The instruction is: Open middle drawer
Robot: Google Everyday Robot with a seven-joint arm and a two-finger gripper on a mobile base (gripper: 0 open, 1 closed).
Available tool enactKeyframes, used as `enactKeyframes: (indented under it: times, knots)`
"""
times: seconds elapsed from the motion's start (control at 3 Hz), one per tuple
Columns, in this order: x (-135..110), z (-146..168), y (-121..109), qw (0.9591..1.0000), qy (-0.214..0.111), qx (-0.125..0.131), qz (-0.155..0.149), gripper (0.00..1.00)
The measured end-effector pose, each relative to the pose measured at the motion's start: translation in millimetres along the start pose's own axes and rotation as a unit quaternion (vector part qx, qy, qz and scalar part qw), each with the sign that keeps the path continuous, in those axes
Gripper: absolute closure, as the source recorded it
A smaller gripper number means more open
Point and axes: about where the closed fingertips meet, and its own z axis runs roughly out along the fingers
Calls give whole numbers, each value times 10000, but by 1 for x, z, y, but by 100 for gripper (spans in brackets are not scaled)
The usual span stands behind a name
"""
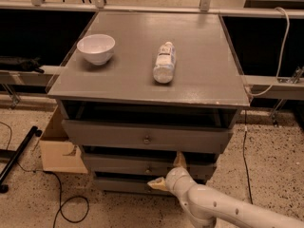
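Observation:
The grey cabinet (156, 87) has three drawers stacked in its front. The middle drawer (118, 164) is a low grey front with a small round metal knob (148, 169). My gripper (167, 172) is open in front of this drawer, just right of the knob. One beige fingertip (179, 159) points up over the drawer's upper edge. The other fingertip (156, 184) points left, below the knob. The fingers hold nothing. My white arm (223, 210) comes in from the lower right.
The top drawer (142, 137) stands partly pulled out above, and the bottom drawer (118, 184) sits below. A white bowl (96, 48) and a lying plastic bottle (165, 62) rest on the cabinet top. A cardboard box (57, 151) stands at the left and cables lie on the floor.

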Motion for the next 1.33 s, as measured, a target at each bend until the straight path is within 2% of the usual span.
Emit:
enactKeyframes:
  times: [0.33, 1.33]
  knots:
    - [-4, 9, -3, 9994, -8, 88, -348, 0]
    - [2, 20, 6, 9987, 72, 34, -505, 0]
